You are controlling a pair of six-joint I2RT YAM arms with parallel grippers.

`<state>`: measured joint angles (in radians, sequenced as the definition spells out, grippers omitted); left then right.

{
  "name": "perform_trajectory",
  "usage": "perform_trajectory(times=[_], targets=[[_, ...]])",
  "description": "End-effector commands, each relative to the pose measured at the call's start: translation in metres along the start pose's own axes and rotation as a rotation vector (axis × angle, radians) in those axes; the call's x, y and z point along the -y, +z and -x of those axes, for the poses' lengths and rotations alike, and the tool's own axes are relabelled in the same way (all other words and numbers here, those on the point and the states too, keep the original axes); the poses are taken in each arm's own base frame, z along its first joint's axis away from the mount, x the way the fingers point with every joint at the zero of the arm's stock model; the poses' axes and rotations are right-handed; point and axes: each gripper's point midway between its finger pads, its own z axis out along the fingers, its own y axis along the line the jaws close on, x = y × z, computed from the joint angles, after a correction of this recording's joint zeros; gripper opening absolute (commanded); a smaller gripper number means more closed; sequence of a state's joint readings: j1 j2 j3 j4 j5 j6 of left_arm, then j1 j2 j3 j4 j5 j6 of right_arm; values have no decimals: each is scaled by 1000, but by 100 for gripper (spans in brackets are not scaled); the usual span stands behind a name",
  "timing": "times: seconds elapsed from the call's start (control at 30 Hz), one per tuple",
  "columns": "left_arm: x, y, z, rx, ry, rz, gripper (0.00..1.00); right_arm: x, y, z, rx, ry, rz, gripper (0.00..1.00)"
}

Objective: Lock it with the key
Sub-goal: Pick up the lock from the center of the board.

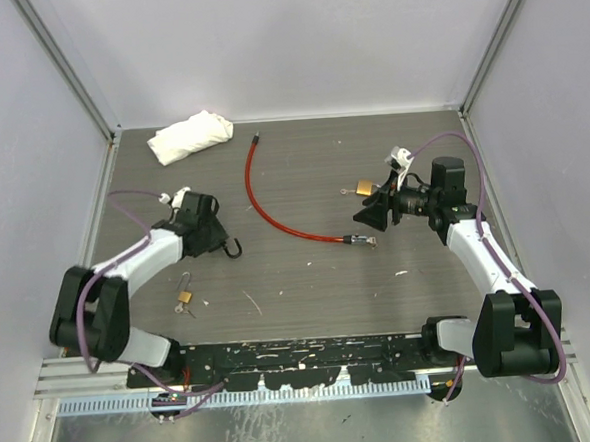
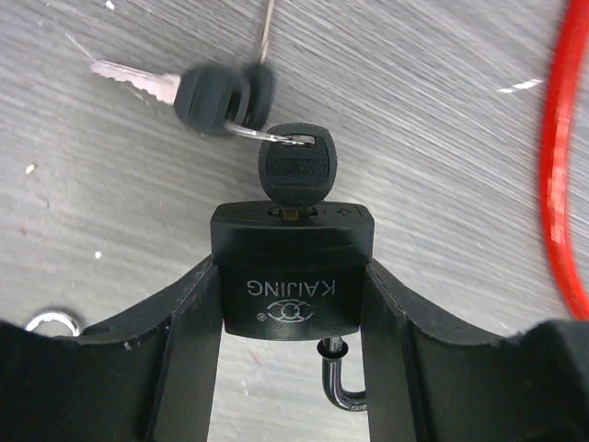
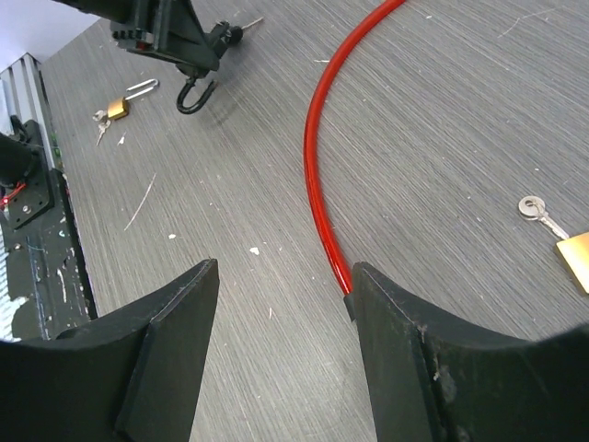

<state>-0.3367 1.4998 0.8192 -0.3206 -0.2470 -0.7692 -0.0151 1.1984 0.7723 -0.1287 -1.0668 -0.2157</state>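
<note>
My left gripper [image 1: 216, 236] is shut on a black padlock [image 2: 290, 276] marked KAIJING, held just above the table. A black-headed key [image 2: 294, 170] sits in its keyhole, and a ring with spare keys [image 2: 221, 97] hangs from it. The padlock's shackle [image 2: 336, 378] stands open and pokes out below in the top view [image 1: 234, 249]. My right gripper [image 1: 367, 217] is open and empty over the end of a red cable [image 3: 317, 157]. Its fingers [image 3: 405, 341] straddle bare table beside the cable.
A small brass padlock with keys [image 1: 184, 296] lies at the near left. Another brass padlock [image 1: 363, 188] and its key [image 3: 534, 210] lie by my right gripper. A white cloth [image 1: 190, 135] sits at the far left. Grey walls enclose the table.
</note>
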Motion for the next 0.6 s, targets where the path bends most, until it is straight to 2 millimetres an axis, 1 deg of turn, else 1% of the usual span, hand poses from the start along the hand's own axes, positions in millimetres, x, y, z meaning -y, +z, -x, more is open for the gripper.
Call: perform_trajectory(times=[0.0,0.03,0.07,0.13,0.17,0.3,0.57], targets=[[34,-48,24,117,-106,-189,0,-8,0,19,40,-93,48,65],[37,-60,25,134,-131,-222,0,-11,0,19,42,-102,60,65],[40,-66,20,135,-141,-244,0,-13,1,19,46,-111,66,65],[44,-75,11,132,-160,-275,0,-17,1,19,57,-133,81,65],[48,-82,7,134,-172,-302,0,-20,1,19,63,-145,91,65],[62,-99,-13,117,-182,-369,0,-33,2,18,87,-212,138,65],[95,-128,-46,91,-193,-482,0,-52,7,8,86,-330,212,78]])
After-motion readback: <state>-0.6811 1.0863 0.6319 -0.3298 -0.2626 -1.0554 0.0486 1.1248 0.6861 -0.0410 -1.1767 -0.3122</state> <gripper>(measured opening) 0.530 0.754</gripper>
